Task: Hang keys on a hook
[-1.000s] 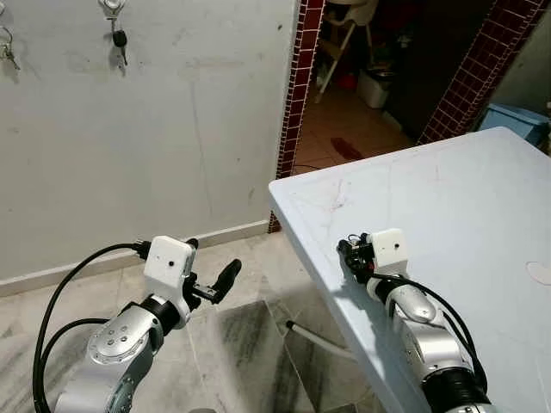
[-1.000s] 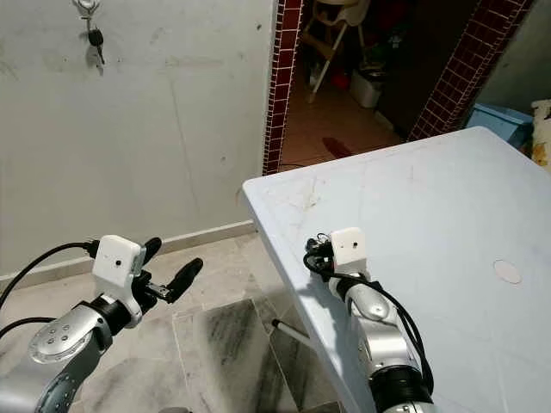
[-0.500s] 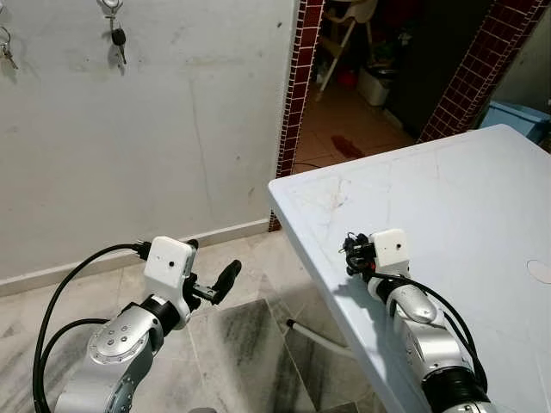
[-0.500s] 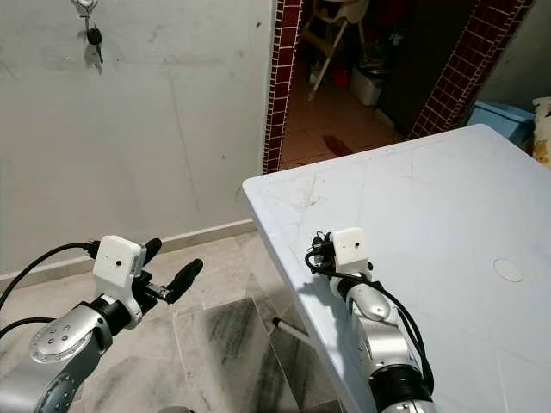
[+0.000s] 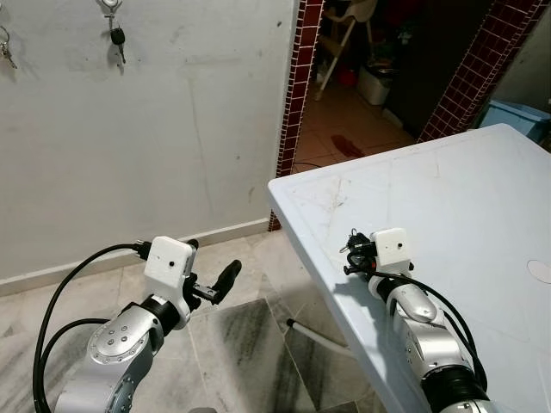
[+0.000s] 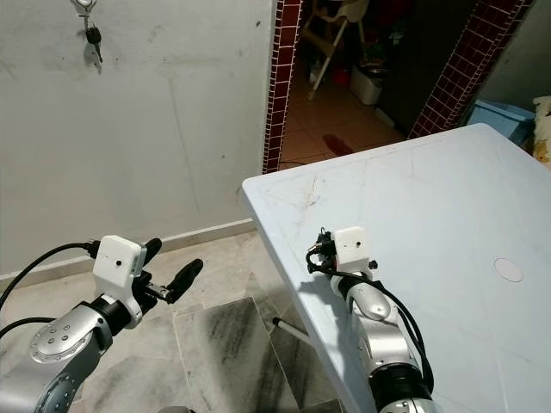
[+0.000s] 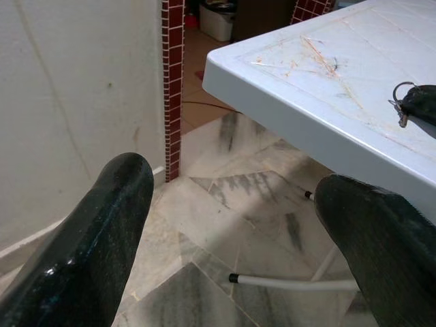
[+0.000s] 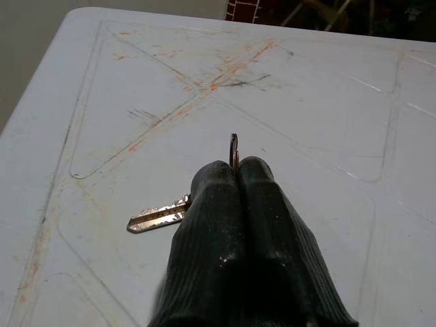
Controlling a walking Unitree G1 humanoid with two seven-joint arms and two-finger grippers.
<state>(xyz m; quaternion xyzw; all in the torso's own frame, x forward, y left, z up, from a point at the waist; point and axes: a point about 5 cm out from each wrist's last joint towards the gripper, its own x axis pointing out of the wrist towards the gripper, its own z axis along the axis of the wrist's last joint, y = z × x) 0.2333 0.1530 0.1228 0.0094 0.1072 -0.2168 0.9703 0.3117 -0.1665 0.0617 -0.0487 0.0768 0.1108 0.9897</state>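
No writing or brand can be made out on anything in view. The right gripper [image 8: 235, 178] is pressed fully closed over the white table [image 5: 465, 215], with the ring of a key [image 8: 158, 216] pinched between its fingertips; the silver blade juts out sideways, just above the scratched tabletop near the table's corner. The left gripper [image 5: 211, 280] is held wide apart over the marble floor [image 7: 225, 211], grasping nothing. Other keys [image 5: 117, 39] are seen hanging on wall hooks [image 5: 110, 7].
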